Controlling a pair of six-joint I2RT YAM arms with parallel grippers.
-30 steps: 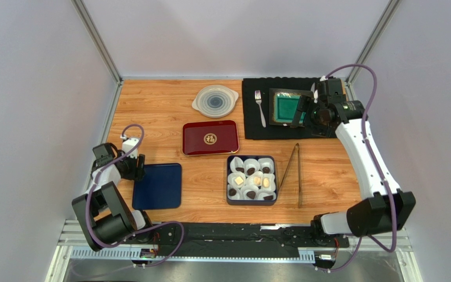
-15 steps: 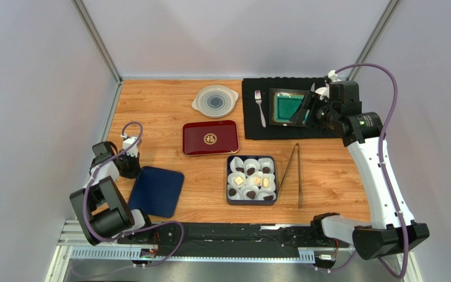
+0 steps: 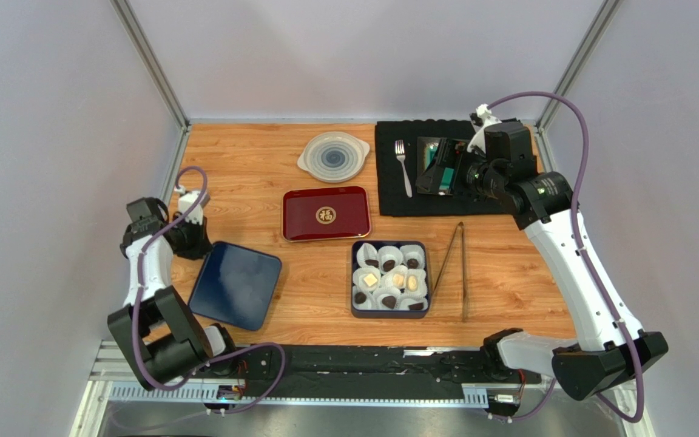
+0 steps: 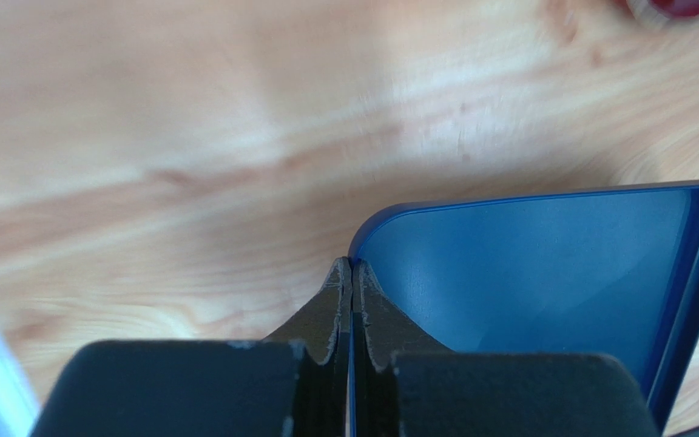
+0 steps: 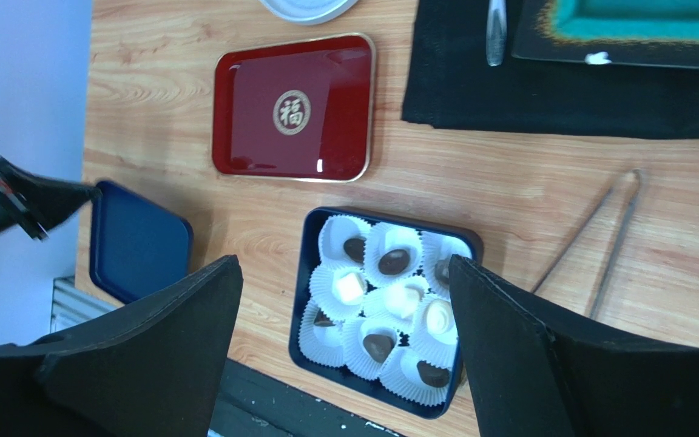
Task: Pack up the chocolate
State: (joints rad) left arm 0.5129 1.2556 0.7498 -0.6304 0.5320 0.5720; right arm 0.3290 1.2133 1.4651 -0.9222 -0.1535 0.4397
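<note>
Chocolate (image 5: 393, 262): sits in paper cups (image 5: 342, 238) inside the open blue box (image 3: 390, 315) on the desk (image 3: 508, 273).
Left jaws: pinched shut on a corner of the blue lid (image 3: 235, 284).
Right jaws: spread wide, empty.
Risk: the thin corner grip may let the lid swing or slip.

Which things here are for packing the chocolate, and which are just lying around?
For the job: chocolates, blue box, blue lid, left end effector pinching that lid's edge.
Lying about: red tray, fork, tongs, clear dish, green dish, black mat.
</note>
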